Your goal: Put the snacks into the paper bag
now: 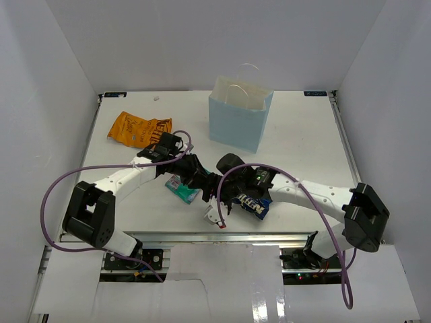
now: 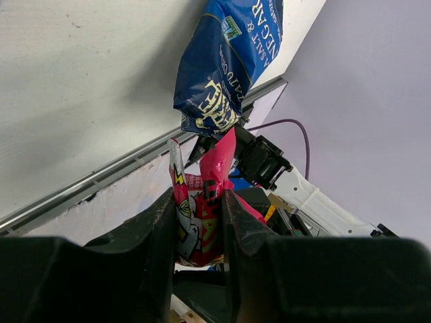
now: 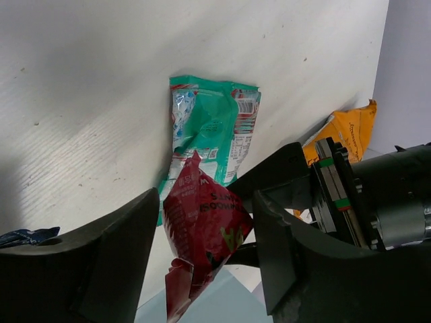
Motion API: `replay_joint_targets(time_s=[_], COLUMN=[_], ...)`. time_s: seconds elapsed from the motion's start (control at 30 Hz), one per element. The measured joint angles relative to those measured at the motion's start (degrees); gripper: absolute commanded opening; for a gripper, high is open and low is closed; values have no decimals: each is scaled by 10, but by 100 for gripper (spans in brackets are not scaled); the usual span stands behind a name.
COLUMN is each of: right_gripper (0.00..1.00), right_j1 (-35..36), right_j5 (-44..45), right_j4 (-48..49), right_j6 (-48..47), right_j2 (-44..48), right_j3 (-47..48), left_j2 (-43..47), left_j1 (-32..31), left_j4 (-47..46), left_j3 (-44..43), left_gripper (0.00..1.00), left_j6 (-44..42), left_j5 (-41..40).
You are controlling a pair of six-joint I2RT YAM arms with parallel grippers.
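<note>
**A:** Left to right, quick. The orange chip bag (image 1: 140, 128) lies flat on the tabletop (image 1: 303, 134) at the far left, right beside the left arm. It looks puffy, light and crinkly. We'd take it by a sealed end, not the middle.

**B:** Next is the teal pouch (image 3: 212, 128), flat on the tabletop just beside the left jaws. It's thin and soft, so we'd pinch the crimped edge.

**A:** The left jaws are pinching the pink wrapper (image 2: 215, 175), with the film squeezed flat between them. The wrapper appears lifted clear of the tabletop, near the front middle.

**B:** The right jaws stand on either side of that same wrapper in the right wrist view. We can't tell whether they press on it or only bracket it.

**A:** Agreed. We'd judge the wrapper near weightless, slick and floppy. It'll likely twist or slide if held by a corner, so we'd grip across its body.

**B:** The paper bag (image 1: 237, 124) stands upright at the far middle with its mouth open. The paper is thin and probably tips if we nudge the rim, so we'd drop things in from above. We can't see enough of the inside to say what's in it.

**A:** The blue chip bag (image 1: 254, 205) is rightmost, on the tabletop partly under the right arm (image 1: 316, 192). It's air-filled and crushable, so the sealed top is where we'd hold it.
</note>
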State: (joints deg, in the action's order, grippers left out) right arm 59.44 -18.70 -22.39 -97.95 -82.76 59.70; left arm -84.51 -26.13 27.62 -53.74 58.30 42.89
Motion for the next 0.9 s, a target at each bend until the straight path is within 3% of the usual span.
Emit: replay_joint_targets(time_s=[0.27, 0.4, 0.6, 0.9], right_gripper=[44, 36, 29, 24], right_j1=[1, -2, -11, -35], right_j5=[10, 9, -1, -17], right_j4=[-1, -2, -1, -8], right_j6=[6, 19, 36, 105], right_j2=[-2, -2, 4, 74], right_j3=[5, 9, 9, -7], left_j2=[-1, -1, -2, -1], left_j1=[-1, -1, -2, 2], left_j4=[-1, -3, -2, 14], left_j3=[0, 0, -10, -72], left_gripper=[22, 34, 46, 54], left_j6=[-2, -4, -13, -42], left_j5=[0, 2, 2, -10])
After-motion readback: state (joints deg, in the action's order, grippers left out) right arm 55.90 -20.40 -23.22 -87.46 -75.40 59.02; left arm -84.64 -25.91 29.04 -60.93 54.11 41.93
